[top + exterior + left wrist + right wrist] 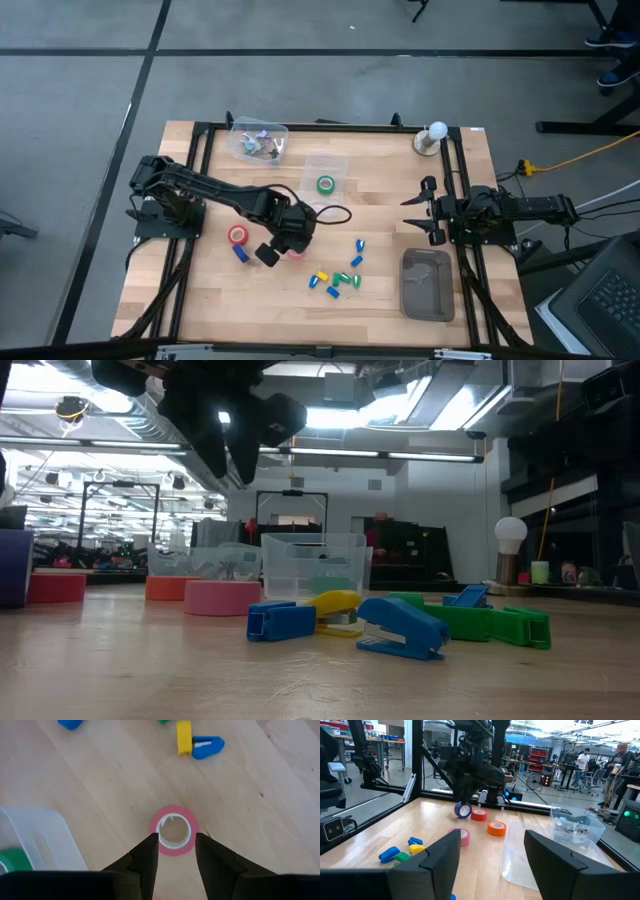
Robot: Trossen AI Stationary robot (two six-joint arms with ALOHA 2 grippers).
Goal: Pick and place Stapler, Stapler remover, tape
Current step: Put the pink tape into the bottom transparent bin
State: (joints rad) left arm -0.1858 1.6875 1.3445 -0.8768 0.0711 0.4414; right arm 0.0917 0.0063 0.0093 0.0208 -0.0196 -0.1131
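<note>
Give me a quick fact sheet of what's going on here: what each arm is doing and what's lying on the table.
left gripper: open, above the pink tape, not gripping it
right gripper: open, waiting at the table's right side
other tape: green roll in a clear box; red roll; orange roll; blue roll
small pieces: blue, yellow, green, scattered mid-table
grey tray: near the right arm

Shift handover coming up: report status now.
Left tool open, hovering above pink tape roll, not gripping. Right tool open, parked at table's right side. Nothing blocking the roll.
</note>
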